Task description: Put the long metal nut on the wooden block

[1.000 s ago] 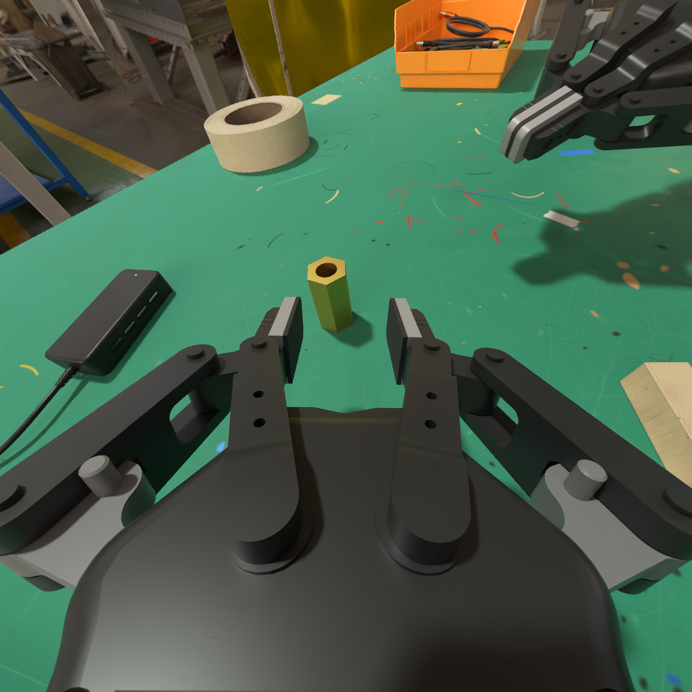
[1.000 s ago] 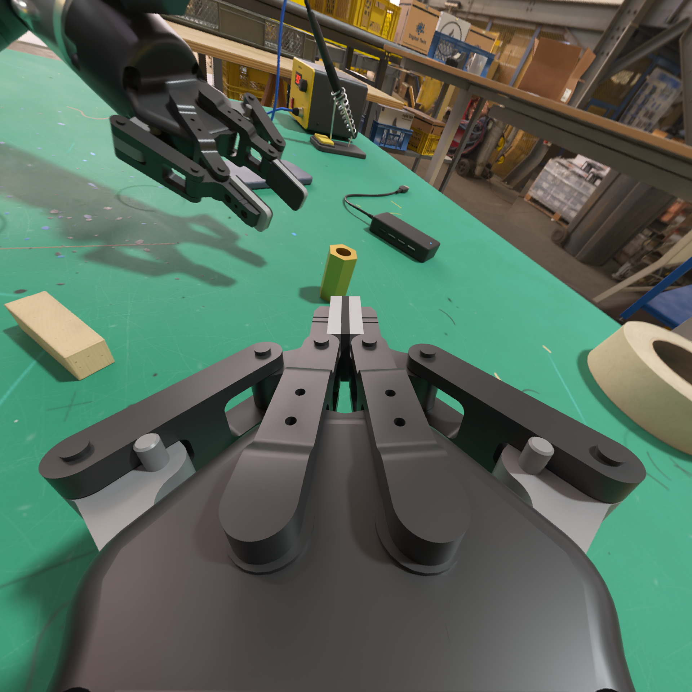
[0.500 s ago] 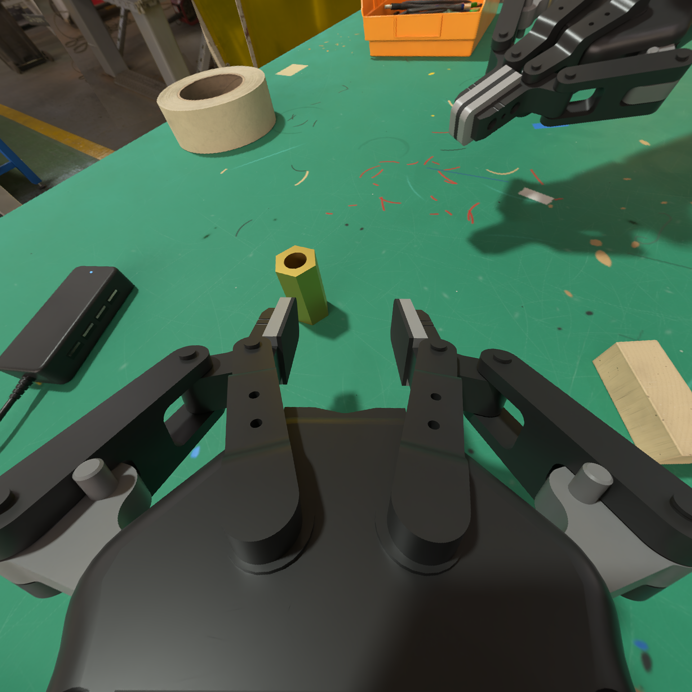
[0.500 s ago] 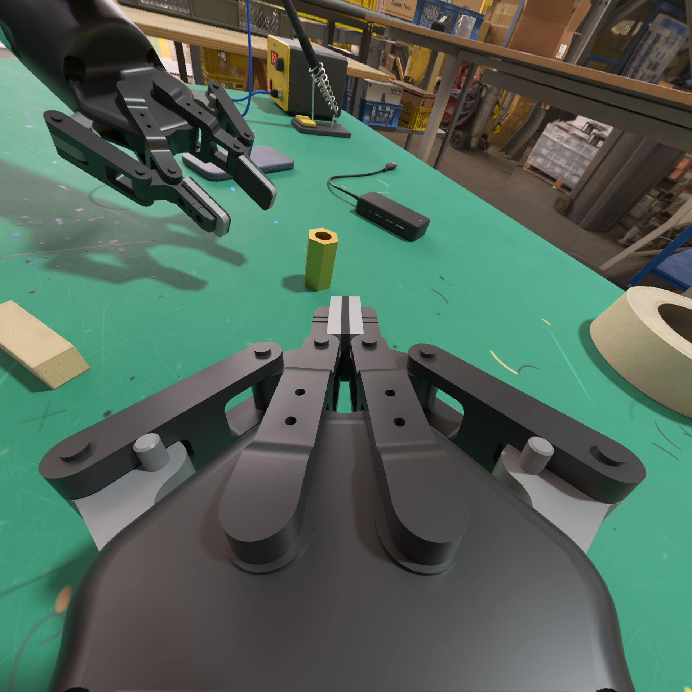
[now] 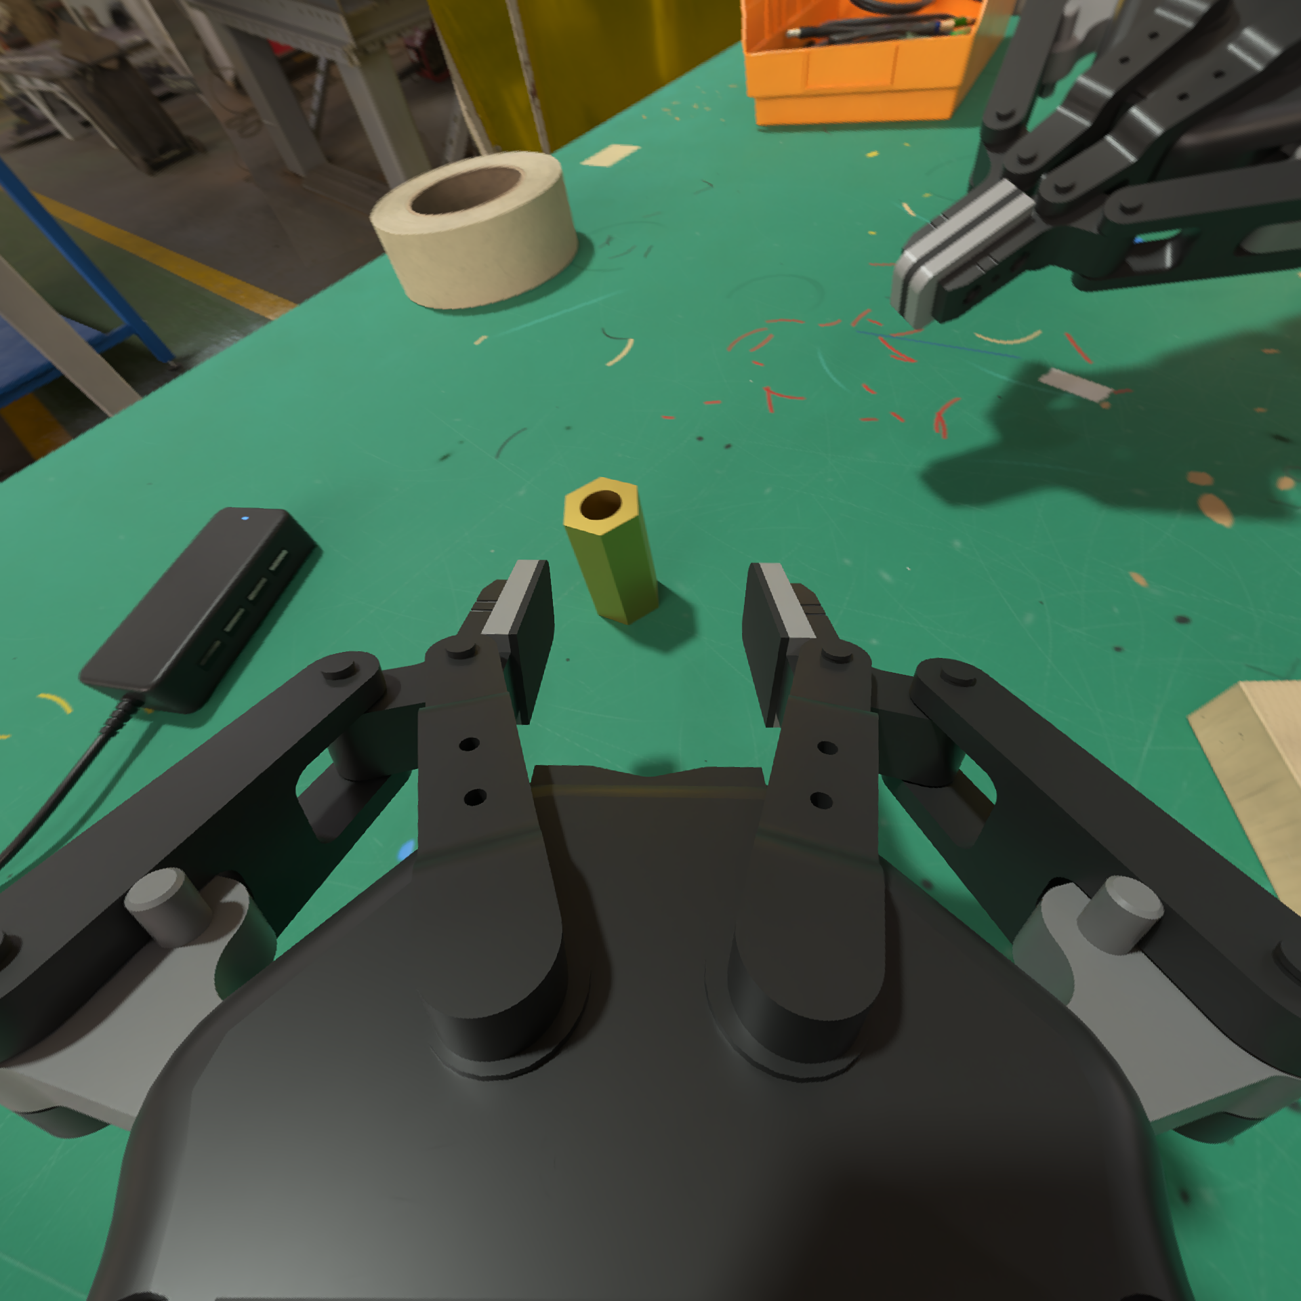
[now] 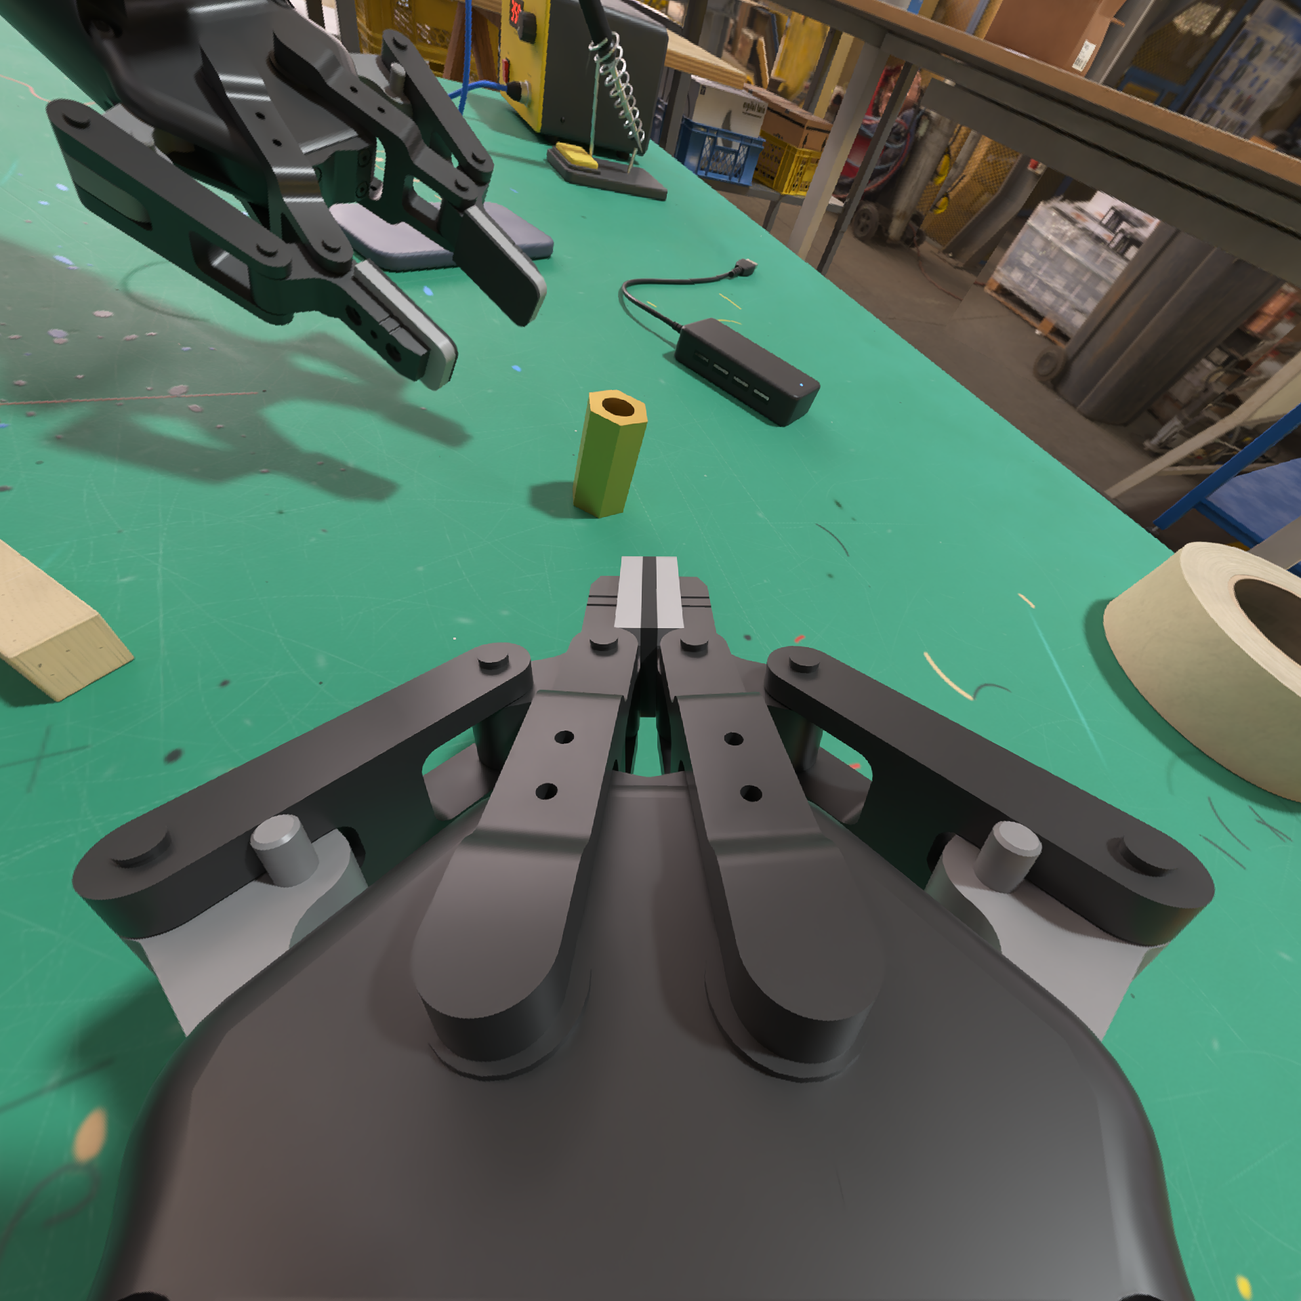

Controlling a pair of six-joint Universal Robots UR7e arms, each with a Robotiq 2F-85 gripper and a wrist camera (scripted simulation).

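The long brass-yellow hex nut (image 5: pixel 611 550) stands upright on the green mat; it also shows in the right wrist view (image 6: pixel 609 453). My left gripper (image 5: pixel 648 619) is open and empty, its fingertips just short of the nut, which sits a little left of the gap's centre. The wooden block (image 5: pixel 1260 767) lies at the right edge of the left wrist view and at the left edge of the right wrist view (image 6: pixel 49 626). My right gripper (image 6: pixel 649 590) is shut and empty, hovering short of the nut; it shows in the left wrist view (image 5: pixel 936 274) at upper right.
A black USB hub (image 5: pixel 200 609) with a cable lies left of the nut. A roll of beige tape (image 5: pixel 475 229) sits farther back, an orange bin (image 5: pixel 866 70) beyond it. A soldering station (image 6: pixel 584 70) and a grey pad (image 6: pixel 422 239) stand behind the left gripper (image 6: pixel 486 338).
My left gripper has shifted so the nut sits nearer the middle of its gap again, still open. My right gripper has moved a little closer to the nut, still shut.
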